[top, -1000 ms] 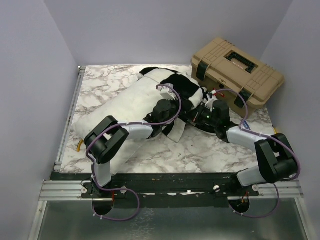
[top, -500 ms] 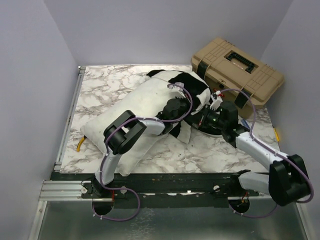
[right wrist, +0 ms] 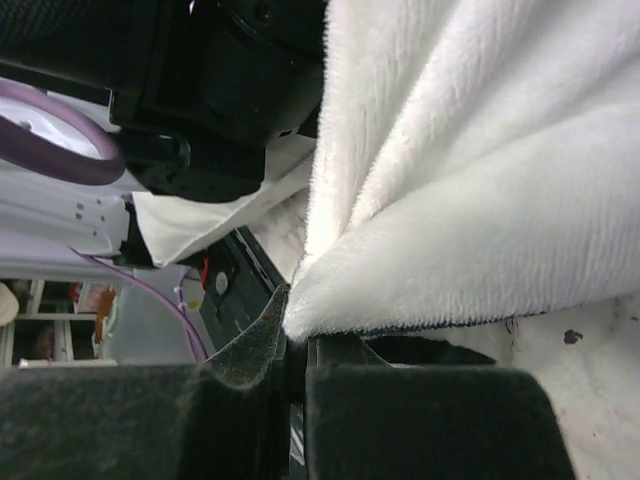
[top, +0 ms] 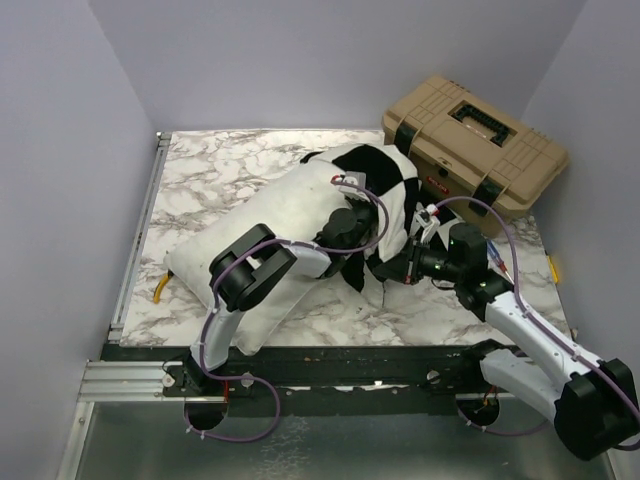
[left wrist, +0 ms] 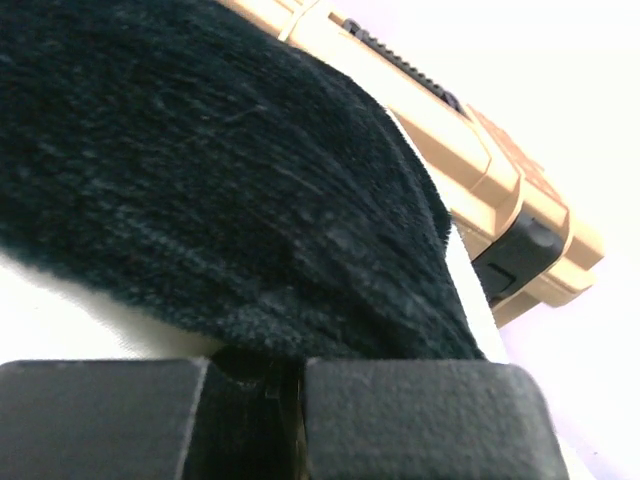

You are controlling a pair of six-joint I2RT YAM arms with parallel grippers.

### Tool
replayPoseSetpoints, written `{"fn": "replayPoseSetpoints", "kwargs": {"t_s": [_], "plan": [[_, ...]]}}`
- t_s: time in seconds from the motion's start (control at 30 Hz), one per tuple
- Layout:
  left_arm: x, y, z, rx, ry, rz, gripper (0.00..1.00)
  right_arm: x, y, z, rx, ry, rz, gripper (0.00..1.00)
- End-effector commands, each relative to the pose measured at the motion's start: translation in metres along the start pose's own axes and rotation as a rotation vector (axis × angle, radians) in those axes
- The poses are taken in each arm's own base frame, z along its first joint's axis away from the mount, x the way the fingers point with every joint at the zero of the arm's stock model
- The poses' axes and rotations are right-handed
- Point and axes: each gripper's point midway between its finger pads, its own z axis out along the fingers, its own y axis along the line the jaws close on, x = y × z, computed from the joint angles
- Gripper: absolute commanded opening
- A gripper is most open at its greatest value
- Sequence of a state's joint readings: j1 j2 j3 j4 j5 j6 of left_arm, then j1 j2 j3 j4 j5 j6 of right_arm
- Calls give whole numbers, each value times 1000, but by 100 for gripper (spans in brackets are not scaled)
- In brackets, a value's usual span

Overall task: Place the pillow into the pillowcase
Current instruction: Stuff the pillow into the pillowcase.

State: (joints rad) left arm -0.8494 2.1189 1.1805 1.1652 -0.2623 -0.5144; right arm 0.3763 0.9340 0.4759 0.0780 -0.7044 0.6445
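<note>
The pillow point(top: 250, 235), white and puffy, lies slantwise on the marbled table point(top: 210, 170), its bare end at the near left and its far end tucked into the pillowcase point(top: 385, 175). Most of the pillow is uncovered. At the centre, the left gripper point(left wrist: 285, 375) reaches across the pillow, its pads pressed together, apparently nipping a black square at the case's mouth. Just right of it, the right gripper point(right wrist: 295, 350) is clamped on a fold of white plush, seemingly the case's lower edge. A tan toolbox point(top: 475, 140) stands at the far right, close behind the case. The step looks like drawing the case down over the pillow. Both pinches should hold only case fabric, stay spread apart, and pull evenly toward the bare end.
</note>
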Motion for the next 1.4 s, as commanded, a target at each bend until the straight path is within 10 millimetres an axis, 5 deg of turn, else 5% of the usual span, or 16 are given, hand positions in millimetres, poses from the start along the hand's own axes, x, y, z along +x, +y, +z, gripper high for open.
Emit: {"fn": "replayPoseSetpoints", "kwargs": {"t_s": [0.0, 0.07, 0.17, 0.27, 0.37, 0.47, 0.6, 0.67, 0.8, 1.03, 1.07, 1.1, 1.37], "plan": [[6, 69, -17, -226, -14, 93, 0, 53, 30, -21, -127, 245, -55, 0], [9, 76, -28, -249, -1, 83, 0, 50, 18, -25, -21, 243, -58, 3], [9, 71, -40, -230, 24, 63, 0, 36, 4, -31, 139, 205, -53, 43], [2, 55, -50, -180, 43, 56, 0, 3, 3, -36, 254, 95, -76, 70], [-9, 37, -65, -152, 44, 53, 0, -44, 10, -43, 360, -23, -107, 83], [-14, 22, -81, -131, 62, 8, 0, -84, 22, -39, 381, -97, -154, 86], [-15, 5, -100, -97, 146, -62, 47, -120, 22, -22, 407, -106, -212, 88], [-21, -1, -110, -130, 190, -105, 59, -134, 22, -13, 420, -107, -231, 89], [-30, 13, -143, -345, 317, -130, 64, -159, 18, 3, 442, -95, -265, 91], [-62, 41, -210, -626, 494, 13, 68, -166, 2, 38, 483, -28, -323, 90], [-69, 42, -216, -634, 501, 27, 71, -166, 3, 43, 494, -21, -344, 90], [-74, 41, -220, -629, 512, 49, 86, -167, 4, 47, 506, -12, -363, 90], [-100, 54, -247, -710, 546, 184, 89, -164, 11, 72, 602, 12, -490, 86]]}}
